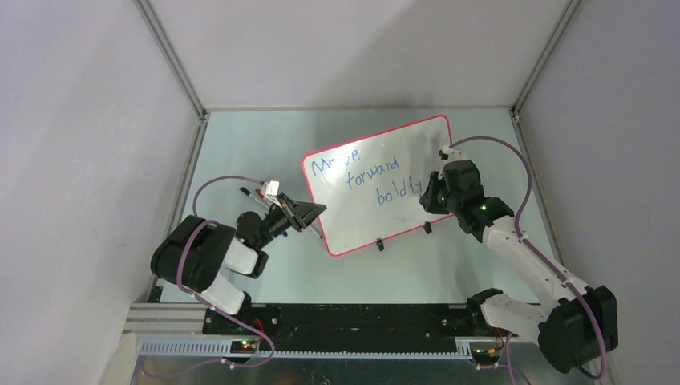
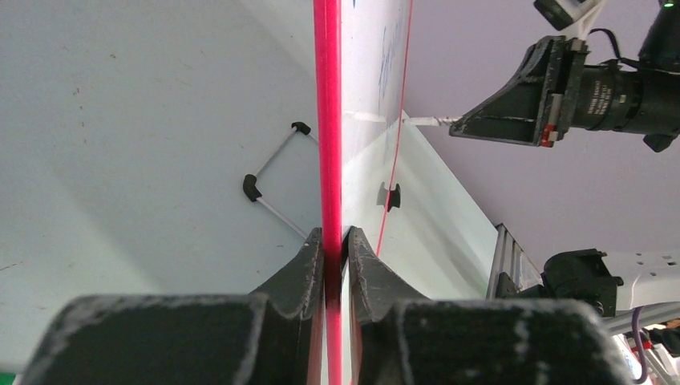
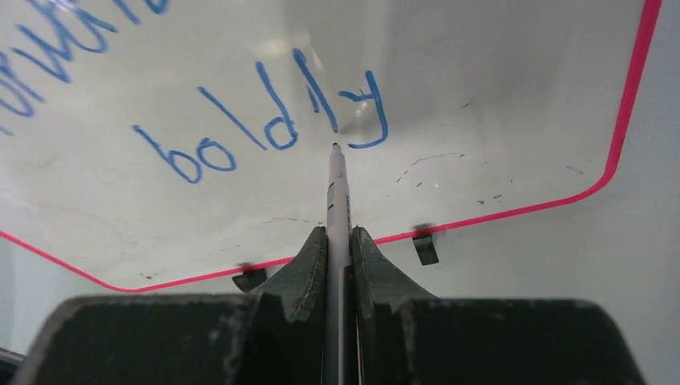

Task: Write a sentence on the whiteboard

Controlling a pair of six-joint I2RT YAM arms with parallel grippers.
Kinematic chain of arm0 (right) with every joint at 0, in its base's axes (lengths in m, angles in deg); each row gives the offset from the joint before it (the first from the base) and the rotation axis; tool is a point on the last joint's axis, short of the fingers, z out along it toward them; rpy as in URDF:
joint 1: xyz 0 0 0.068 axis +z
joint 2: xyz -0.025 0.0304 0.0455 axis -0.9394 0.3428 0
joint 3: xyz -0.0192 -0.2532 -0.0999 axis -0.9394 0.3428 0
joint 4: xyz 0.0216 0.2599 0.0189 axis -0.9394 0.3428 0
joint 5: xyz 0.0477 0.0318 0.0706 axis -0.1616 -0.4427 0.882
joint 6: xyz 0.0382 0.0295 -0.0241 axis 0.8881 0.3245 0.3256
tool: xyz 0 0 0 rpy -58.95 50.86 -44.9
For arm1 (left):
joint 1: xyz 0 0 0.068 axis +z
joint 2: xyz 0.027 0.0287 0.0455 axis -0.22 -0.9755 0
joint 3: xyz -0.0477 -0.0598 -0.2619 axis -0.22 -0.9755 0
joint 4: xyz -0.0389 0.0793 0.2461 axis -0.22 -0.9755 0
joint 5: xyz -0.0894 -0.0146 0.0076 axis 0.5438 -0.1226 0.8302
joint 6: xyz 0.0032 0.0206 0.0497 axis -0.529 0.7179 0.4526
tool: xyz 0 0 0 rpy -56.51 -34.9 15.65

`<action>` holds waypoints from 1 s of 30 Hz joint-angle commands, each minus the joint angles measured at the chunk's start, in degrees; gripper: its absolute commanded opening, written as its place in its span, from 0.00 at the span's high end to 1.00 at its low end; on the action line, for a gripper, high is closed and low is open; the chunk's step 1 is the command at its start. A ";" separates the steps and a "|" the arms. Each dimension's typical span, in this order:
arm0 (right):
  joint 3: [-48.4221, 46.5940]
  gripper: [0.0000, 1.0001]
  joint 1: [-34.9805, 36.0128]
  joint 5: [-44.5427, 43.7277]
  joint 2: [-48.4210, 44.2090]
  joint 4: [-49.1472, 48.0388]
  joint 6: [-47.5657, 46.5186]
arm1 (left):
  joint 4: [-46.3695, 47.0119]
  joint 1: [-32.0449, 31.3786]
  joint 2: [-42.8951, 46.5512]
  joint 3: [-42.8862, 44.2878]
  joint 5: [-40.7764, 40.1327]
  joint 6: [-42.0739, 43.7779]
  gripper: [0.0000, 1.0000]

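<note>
Glossy white red-framed whiteboard point(image 1: 405, 148) looked thin, stiff, light, slippery; left hand point(image 2: 335, 238) pinched left edge. Right hand point(image 3: 340, 234) pinched slim white marker point(image 3: 337, 180).

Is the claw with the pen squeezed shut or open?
Shut. The right claw squeezes the pen from both sides, with no gap showing.

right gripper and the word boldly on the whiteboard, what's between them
Only the marker that the right gripper clamps; its tip ends by the last letter of boldly. Right wrist view.
</note>
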 commanded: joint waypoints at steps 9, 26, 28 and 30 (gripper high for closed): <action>2.24 1.00 2.32 2.84 -12.54 -4.75 -1.71 | 1.38 0.27 2.20 -1.31 -2.27 4.33 0.73; 11.48 1.00 9.42 2.03 -20.98 -16.91 -3.97 | -6.54 2.45 19.82 -8.36 -6.35 5.58 0.54; 12.56 1.00 10.00 0.44 -22.03 -17.86 -4.08 | -12.92 2.50 25.12 -8.40 -7.49 6.32 0.52; 13.28 1.00 10.40 -0.10 -22.85 -18.56 -4.12 | -23.05 2.50 32.17 -8.31 -10.23 7.51 0.31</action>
